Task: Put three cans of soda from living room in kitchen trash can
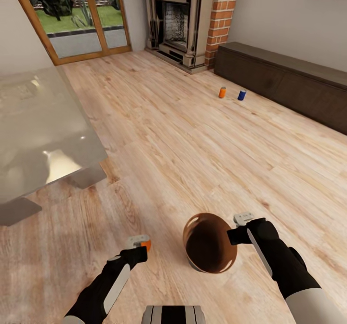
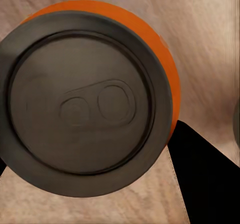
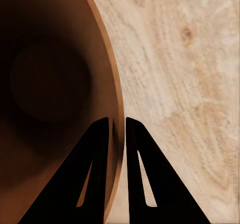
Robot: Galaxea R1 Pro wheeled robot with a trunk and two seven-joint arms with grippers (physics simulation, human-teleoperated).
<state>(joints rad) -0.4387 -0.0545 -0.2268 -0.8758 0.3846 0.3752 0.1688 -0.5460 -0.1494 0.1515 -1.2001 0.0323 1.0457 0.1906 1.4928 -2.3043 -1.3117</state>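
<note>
Nearest to you, your left gripper (image 1: pixel 140 245) is pinching an orange can (image 2: pixel 85 101) by its side; the left wrist view looks straight down on its grey top with the pull tab, and bare wood floor (image 1: pixel 193 136) lies beneath it. Just beside it, your right gripper (image 3: pixel 116 126) is pressed onto the rim of the trash can (image 1: pixel 210 243), one finger inside the wall and one outside, so the bin hangs tilted with its mouth toward you. Its tan-brown inside looks empty, as far as the shadowed bottom lets you tell, so by my reading no can is binned yet. The held can sits outside the bin, near its rim, and has yet to go in. Farther off, a second orange can (image 1: pixel 222 92) and a blue can (image 1: pixel 242 94) stand upright on the floor, close together, near the long dark cabinet (image 1: pixel 289 80) and the brick fireplace (image 1: pixel 193 20). Those two remain to be collected, and you are in the living room, not the kitchen.
</note>
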